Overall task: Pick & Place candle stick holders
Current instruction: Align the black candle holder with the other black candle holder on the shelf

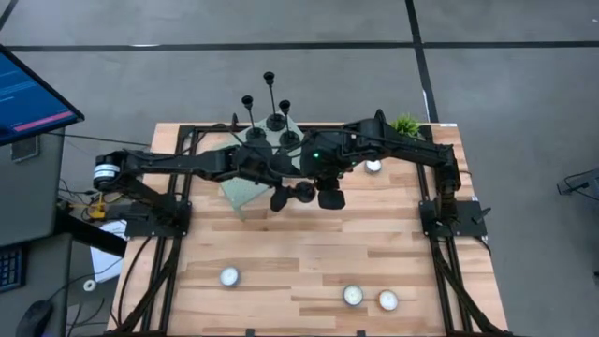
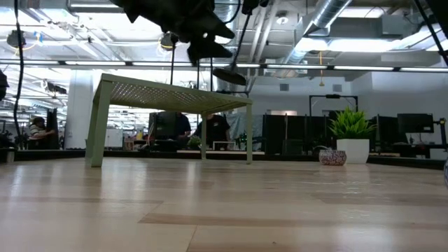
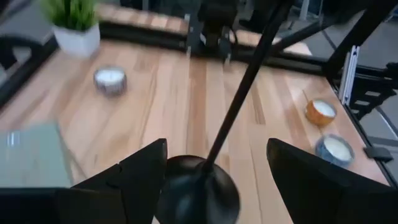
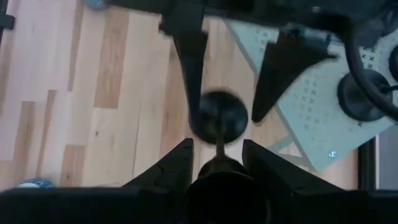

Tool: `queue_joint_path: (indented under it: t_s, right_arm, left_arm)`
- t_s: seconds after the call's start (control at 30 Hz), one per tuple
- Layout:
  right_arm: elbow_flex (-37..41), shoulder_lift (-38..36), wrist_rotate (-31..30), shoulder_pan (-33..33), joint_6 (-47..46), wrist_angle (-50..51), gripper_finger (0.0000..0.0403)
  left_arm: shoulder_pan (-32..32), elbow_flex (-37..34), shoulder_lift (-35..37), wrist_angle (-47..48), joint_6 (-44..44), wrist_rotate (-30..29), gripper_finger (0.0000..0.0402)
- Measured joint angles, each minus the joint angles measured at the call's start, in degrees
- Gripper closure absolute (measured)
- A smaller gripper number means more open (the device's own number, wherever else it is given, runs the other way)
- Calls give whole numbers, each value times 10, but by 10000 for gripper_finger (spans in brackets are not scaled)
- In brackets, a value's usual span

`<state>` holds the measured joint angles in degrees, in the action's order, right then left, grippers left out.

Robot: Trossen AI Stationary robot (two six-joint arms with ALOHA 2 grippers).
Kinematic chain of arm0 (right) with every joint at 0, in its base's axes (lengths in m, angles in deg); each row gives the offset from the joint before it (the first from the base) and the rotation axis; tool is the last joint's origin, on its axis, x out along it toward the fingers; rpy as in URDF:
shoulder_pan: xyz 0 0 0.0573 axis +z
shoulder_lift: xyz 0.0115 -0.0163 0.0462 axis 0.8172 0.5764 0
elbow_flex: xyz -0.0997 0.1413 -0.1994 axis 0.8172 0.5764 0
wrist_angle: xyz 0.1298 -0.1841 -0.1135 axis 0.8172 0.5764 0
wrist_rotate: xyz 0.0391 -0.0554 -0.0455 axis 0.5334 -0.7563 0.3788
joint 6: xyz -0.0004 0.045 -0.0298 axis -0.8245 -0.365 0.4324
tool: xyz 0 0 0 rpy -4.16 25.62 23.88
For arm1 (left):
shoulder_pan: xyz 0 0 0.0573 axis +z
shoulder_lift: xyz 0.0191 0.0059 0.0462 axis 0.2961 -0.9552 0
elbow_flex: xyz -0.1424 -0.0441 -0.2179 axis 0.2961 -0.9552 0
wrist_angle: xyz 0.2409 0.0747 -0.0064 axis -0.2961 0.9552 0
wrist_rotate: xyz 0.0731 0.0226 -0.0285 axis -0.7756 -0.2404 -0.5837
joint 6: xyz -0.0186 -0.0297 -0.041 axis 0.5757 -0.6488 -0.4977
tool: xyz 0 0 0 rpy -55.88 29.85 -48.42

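Three black candle stick holders [image 1: 271, 117] stand on their disc bases on the far part of the pale green stand [image 1: 241, 192]. Another holder [image 4: 217, 118] is held in the air over the table's middle, beside the stand, with my right gripper [image 4: 217, 146] shut on its upper end. Its disc base [image 3: 199, 193] sits low, between the fingers of my open left gripper [image 3: 216, 144], which comes level from the table's left. In the low view the disc [image 2: 229, 75] hangs tilted at about the height of the stand's top. My left gripper has a finger [image 4: 189, 74] on each side of the disc base; I cannot tell whether either touches it. My right gripper pinches the holder's top end, at the small cup [image 4: 217, 167], between its two fingers. It comes slanting down from the table's right. The holder is lifted clear and tilted, base lowest.
Tealight candles lie near the front edge [image 1: 229, 276], [image 1: 353, 295], [image 1: 387, 300], and one [image 1: 373, 166] at the far right beside a small potted plant [image 1: 406, 124]. Black frame rails [image 1: 178, 215] run along both table sides. A monitor [image 1: 28, 94] stands off the left.
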<state>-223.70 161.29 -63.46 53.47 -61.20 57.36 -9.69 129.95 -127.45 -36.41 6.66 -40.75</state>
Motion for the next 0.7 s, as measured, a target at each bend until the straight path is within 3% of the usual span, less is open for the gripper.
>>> queue_joint_path:
  t_s: [0.2,0.37,0.7]
  right_arm:
    - [0,0,0,2,8,-17,289]
    - [0,0,-1,1,8,-24,273]
    - [0,0,-1,2,10,-29,285]
  left_arm:
    - [-14,3,-8,-11,13,-3,124]
    - [-27,3,-29,-47,13,-12,134]
    - [-30,3,-32,-60,13,-49,267]
